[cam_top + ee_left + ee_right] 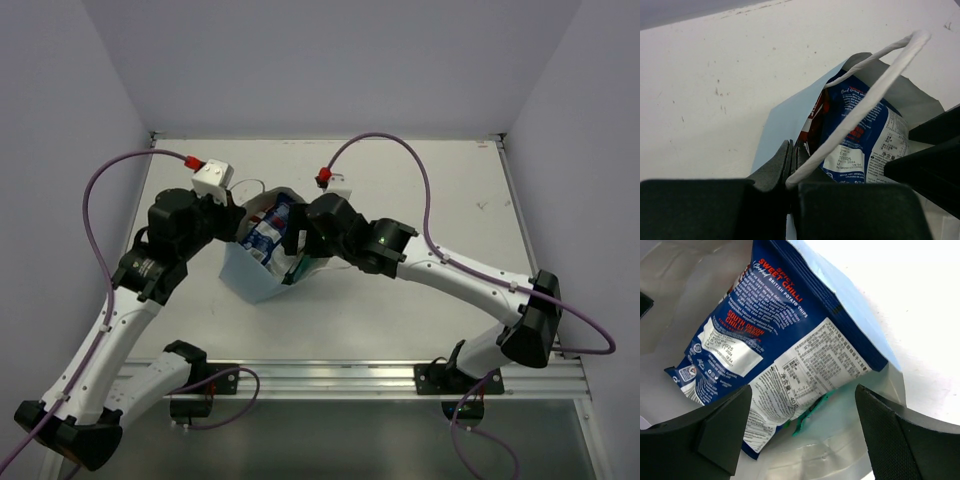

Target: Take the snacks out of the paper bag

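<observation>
The light-blue paper bag (250,275) lies tilted mid-table, mouth facing up and back. My left gripper (792,160) is shut on the bag's left rim (785,120), one white loop handle (870,90) crossing over it. My right gripper (802,405) is open at the bag's mouth, jaws wide on either side of a blue-white packet (775,340). That packet also shows in the left wrist view (860,135) and from above (267,235). A teal-green packet edge (812,410) pokes out beneath it. A red-white packet (815,120) sits beside the blue one. The other snacks are hidden.
The white table (420,190) is bounded by grey walls on the left, back and right. A metal rail (330,378) runs along the near edge. Purple cables (95,200) loop above both arms.
</observation>
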Robot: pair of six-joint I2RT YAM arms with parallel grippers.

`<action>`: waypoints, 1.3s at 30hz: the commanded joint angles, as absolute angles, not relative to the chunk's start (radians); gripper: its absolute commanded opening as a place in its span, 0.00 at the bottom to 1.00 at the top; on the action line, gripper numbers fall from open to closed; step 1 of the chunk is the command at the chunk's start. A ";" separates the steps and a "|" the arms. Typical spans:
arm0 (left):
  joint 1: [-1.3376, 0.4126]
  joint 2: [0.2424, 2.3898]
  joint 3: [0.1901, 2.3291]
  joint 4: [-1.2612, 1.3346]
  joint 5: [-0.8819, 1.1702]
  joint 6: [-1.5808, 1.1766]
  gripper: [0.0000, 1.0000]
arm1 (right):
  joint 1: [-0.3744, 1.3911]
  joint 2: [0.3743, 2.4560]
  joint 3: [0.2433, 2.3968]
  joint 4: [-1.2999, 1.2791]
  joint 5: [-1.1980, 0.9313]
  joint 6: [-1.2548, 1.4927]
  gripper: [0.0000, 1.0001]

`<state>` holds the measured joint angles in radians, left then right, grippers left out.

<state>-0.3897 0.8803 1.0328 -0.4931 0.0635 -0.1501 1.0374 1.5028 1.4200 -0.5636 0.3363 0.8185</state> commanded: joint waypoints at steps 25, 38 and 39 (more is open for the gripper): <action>-0.393 0.853 1.029 -0.365 0.048 -0.213 0.00 | 0.994 1.592 1.332 -0.299 0.129 0.960 0.32; -0.393 0.851 1.057 -0.368 -0.075 -0.167 0.00 | 0.994 1.381 1.451 -0.319 0.182 0.703 0.00; -0.393 0.854 1.060 -0.368 -0.083 -0.164 0.00 | 0.994 1.365 1.460 -0.333 0.202 0.666 0.00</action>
<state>-0.3893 0.8719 1.0164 -0.4774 -0.0349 -0.1810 0.9966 1.4895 1.3632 -0.3500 0.1268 0.7811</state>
